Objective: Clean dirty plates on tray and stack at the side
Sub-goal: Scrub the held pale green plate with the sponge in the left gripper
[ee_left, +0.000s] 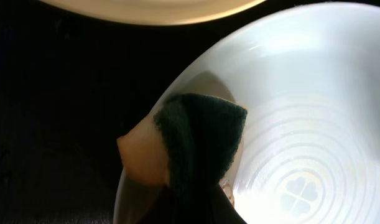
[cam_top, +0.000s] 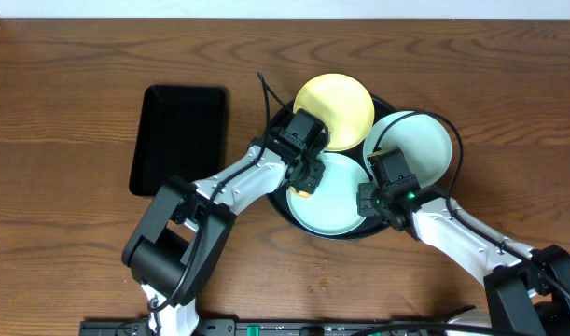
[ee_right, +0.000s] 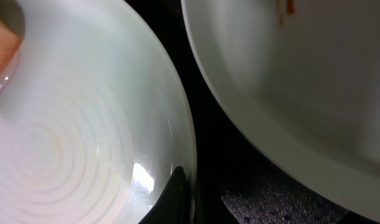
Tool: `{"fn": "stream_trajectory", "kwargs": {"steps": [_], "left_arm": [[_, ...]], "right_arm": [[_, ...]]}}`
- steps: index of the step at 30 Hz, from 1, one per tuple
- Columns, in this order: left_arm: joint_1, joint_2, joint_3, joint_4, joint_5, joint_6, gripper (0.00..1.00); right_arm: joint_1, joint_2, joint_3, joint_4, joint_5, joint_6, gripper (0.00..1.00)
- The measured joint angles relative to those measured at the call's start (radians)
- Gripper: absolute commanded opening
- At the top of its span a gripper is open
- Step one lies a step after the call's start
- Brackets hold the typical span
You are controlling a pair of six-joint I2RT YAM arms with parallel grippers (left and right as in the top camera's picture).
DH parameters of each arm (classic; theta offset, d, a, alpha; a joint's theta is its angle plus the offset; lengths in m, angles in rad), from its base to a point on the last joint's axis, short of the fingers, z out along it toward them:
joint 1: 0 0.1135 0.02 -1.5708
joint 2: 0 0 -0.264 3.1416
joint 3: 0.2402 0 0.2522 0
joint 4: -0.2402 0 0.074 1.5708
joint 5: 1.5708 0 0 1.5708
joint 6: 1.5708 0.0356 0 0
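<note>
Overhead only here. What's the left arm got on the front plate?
Observer: A sponge, yellow with a dark green scrub face, pressed just inside the front plate rim.
Operator: Any dirt on the right plate?
Observer: Yes. The right wrist view shows orange-brown smears on the right plate.

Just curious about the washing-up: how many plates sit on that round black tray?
3: the pale yellow plate at the far side, the right mint-white plate, and the near mint-white plate closest to the robot. I see none hidden beneath, though one could be.
</note>
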Motion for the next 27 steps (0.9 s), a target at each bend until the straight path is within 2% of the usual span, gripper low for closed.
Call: {"fn": "stream_trajectory", "kwargs": {"steps": [8,27], "left_arm": [[0.003,-0.026,-0.066,0.093,0.028,0.0,0.08],[0.007,-0.027,-0.077,0.108,0.077,-0.001,0.08]], "right_arm": [[0.0,0.0,0.0,0.0,0.0,0.0,0.01],[0.0,0.0,0.0,0.002,0.005,0.0,0.01]]}}
